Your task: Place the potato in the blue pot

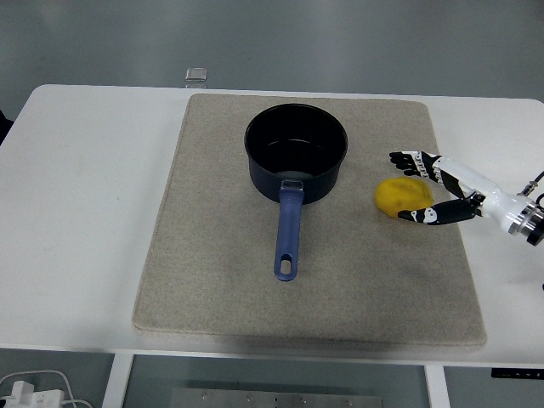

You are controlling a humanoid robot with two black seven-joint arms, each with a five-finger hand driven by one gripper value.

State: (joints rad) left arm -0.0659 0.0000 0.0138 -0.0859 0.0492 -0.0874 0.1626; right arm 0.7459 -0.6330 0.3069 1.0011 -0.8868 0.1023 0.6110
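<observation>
White table (85,212) carries a beige mat (212,289) across its middle. At the far edge, left of centre, a small clear box (196,76) sits just beyond the mat.

Pot (297,151) — dark blue, upright, empty inside — stands on the far half of the mat. Its blue handle (289,234) points toward the near edge, hanging hole at the near end.

Potato (404,196), yellow, lies on the mat to the right of the pot, apart from it, near the mat's right edge.

Right hand (429,187) comes in from the right — fingers (408,159) spread past the potato's far side, thumb (422,216) at its near side. The hand brackets the potato loosely; whether it has closed on it, I cannot tell. Potato rests on the mat.
</observation>
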